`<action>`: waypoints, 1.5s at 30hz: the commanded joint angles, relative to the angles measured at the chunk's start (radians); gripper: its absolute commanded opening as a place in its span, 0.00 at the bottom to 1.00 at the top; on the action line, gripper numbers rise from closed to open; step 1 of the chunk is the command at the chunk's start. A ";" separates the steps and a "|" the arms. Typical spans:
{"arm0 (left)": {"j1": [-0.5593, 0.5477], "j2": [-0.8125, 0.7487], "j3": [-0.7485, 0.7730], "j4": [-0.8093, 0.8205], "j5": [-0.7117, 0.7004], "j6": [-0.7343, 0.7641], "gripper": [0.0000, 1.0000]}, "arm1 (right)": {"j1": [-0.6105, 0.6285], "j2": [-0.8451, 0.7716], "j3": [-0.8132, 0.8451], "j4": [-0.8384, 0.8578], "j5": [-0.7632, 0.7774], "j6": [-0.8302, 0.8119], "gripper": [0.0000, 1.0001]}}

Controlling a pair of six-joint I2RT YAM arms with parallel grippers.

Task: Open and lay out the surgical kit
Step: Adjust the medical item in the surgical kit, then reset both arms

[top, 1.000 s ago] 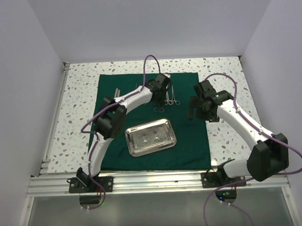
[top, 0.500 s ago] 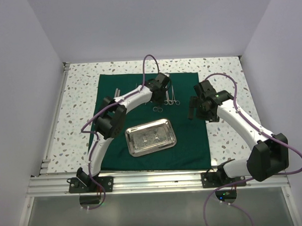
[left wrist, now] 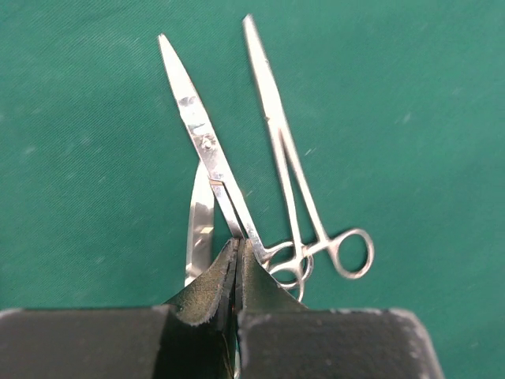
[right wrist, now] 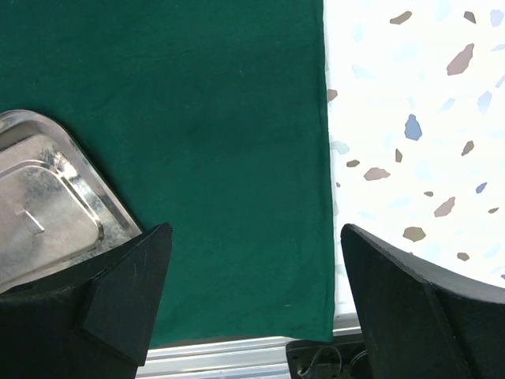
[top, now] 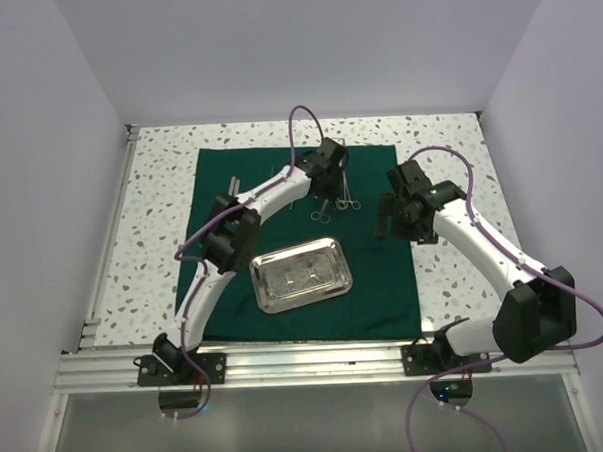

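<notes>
Toward twelve o'clock on the green drape (left wrist: 79, 118), the left tool (left wrist: 237, 254) pinches scissors (left wrist: 197, 130), probably to part them from neighbouring forceps (left wrist: 288, 170); the right tool (right wrist: 254, 237) hangs spread.

table (top: 151, 213): white, speckled top | lying on it: dark green cloth (top: 384, 282), spread flat, about centre | cloth's 6 o'clock edge near table rim | speckles show at 9, 12, 3 o'clock

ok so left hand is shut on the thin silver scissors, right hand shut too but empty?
No: the right hand is open, fingers wide apart and empty above the dark green cloth, per the right wrist view. The left hand is shut on the thin silver scissors.
</notes>
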 commanded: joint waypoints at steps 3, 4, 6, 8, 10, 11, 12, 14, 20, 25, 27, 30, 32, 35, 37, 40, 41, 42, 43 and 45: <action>0.006 0.042 0.078 0.075 0.051 -0.096 0.00 | -0.004 -0.037 -0.002 -0.007 0.021 -0.018 0.92; 0.008 0.044 0.087 0.078 0.060 -0.105 0.00 | -0.006 -0.039 -0.005 -0.009 0.022 -0.019 0.92; 0.006 0.022 0.087 0.088 0.094 -0.100 0.08 | -0.004 -0.048 -0.004 -0.012 0.029 -0.022 0.92; 0.005 -0.021 0.060 0.097 0.106 -0.080 0.25 | -0.004 -0.057 -0.002 -0.010 0.029 -0.031 0.93; 0.005 -0.129 -0.026 0.127 0.116 -0.044 0.48 | -0.006 -0.068 0.011 -0.004 0.021 -0.045 0.93; 0.005 -0.174 -0.060 0.135 0.111 -0.031 0.53 | -0.006 -0.071 0.019 -0.001 0.015 -0.064 0.93; 0.005 -0.262 -0.124 0.143 0.108 -0.019 0.58 | -0.006 -0.074 0.045 -0.001 0.000 -0.073 0.94; 0.005 -0.353 -0.182 0.134 0.093 0.024 0.67 | -0.004 -0.097 0.070 0.019 -0.016 -0.106 0.96; 0.006 -0.778 -0.484 0.043 -0.033 0.099 0.81 | -0.004 -0.158 0.156 0.108 -0.201 -0.185 0.98; 0.014 -1.073 -0.816 0.009 -0.197 0.104 0.84 | -0.002 -0.137 0.148 0.178 -0.336 -0.107 0.99; 0.015 -1.203 -0.941 -0.010 -0.263 0.098 0.85 | -0.002 -0.144 0.121 0.209 -0.395 -0.084 0.99; 0.023 -1.343 -1.050 -0.055 -0.335 0.081 0.92 | -0.001 -0.205 0.056 0.310 -0.447 -0.055 0.99; 0.031 -1.418 -1.089 -0.082 -0.360 0.073 1.00 | -0.001 -0.246 0.025 0.376 -0.455 -0.047 0.98; 0.038 -1.473 -1.126 -0.106 -0.378 0.082 1.00 | -0.001 -0.269 0.025 0.355 -0.438 -0.061 0.99; 0.043 -1.483 -1.129 -0.119 -0.383 0.085 1.00 | -0.002 -0.269 0.033 0.329 -0.426 -0.068 0.98; 0.046 -1.483 -1.118 -0.141 -0.392 0.084 1.00 | -0.002 -0.290 0.027 0.319 -0.427 -0.068 0.98; 0.048 -1.490 -1.118 -0.141 -0.391 0.082 1.00 | -0.002 -0.298 0.022 0.324 -0.430 -0.065 0.98; 0.046 -1.493 -1.112 -0.141 -0.394 0.082 1.00 | -0.001 -0.307 0.015 0.325 -0.429 -0.062 0.98; 0.046 -1.498 -1.114 -0.139 -0.395 0.082 1.00 | -0.002 -0.319 0.013 0.329 -0.430 -0.059 0.98; 0.049 -1.513 -1.109 -0.138 -0.407 0.087 1.00 | -0.002 -0.332 0.002 0.341 -0.429 -0.055 0.98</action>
